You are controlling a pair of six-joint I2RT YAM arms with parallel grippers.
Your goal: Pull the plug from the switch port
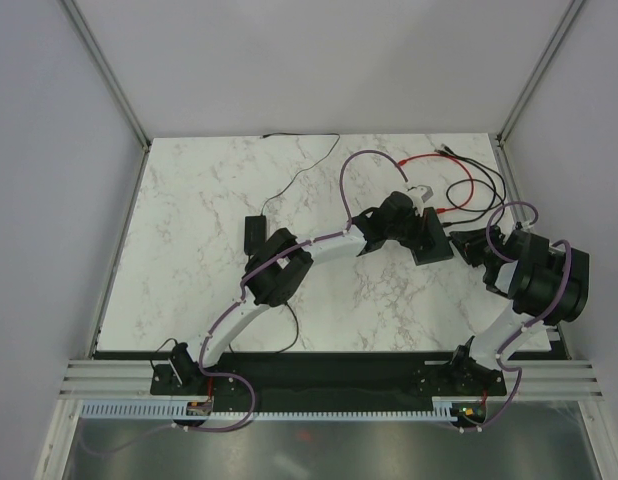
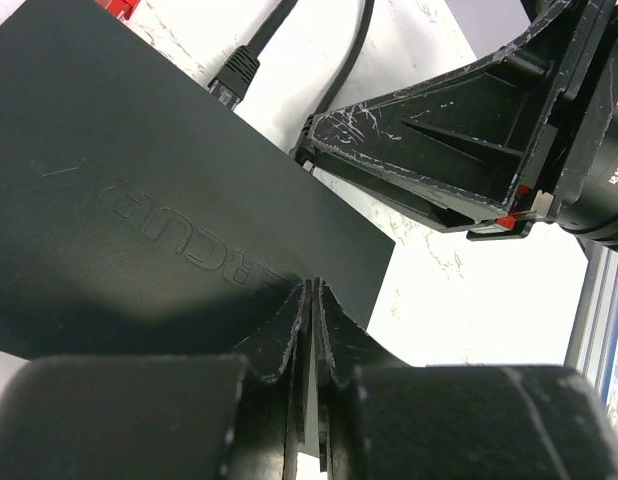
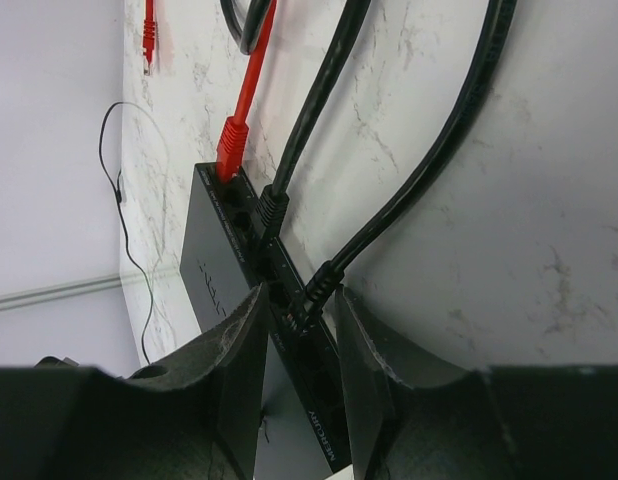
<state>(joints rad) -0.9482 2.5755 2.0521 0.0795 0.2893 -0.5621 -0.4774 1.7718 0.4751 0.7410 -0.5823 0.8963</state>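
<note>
The flat matte-black switch box point(image 1: 436, 247) lies right of the table's middle. My left gripper point(image 1: 414, 228) is shut at its near edge; in the left wrist view the fingertips point(image 2: 314, 292) rest against the box point(image 2: 139, 200). The port edge point(image 3: 279, 290) holds a red plug point(image 3: 232, 140), a black plug point(image 3: 272, 208) and a second black plug point(image 3: 317, 290). My right gripper point(image 3: 301, 305) is open, its fingers on either side of that second black plug at its switch port, with a small gap on the left side. The right gripper also shows in the top view point(image 1: 477, 245).
Red cable point(image 1: 459, 185) and black cables point(image 1: 489, 190) loop on the marble behind the switch at the back right. A small black adapter point(image 1: 255, 232) with a thin black wire lies left of the left arm. Metal frame posts stand at the table's far corners.
</note>
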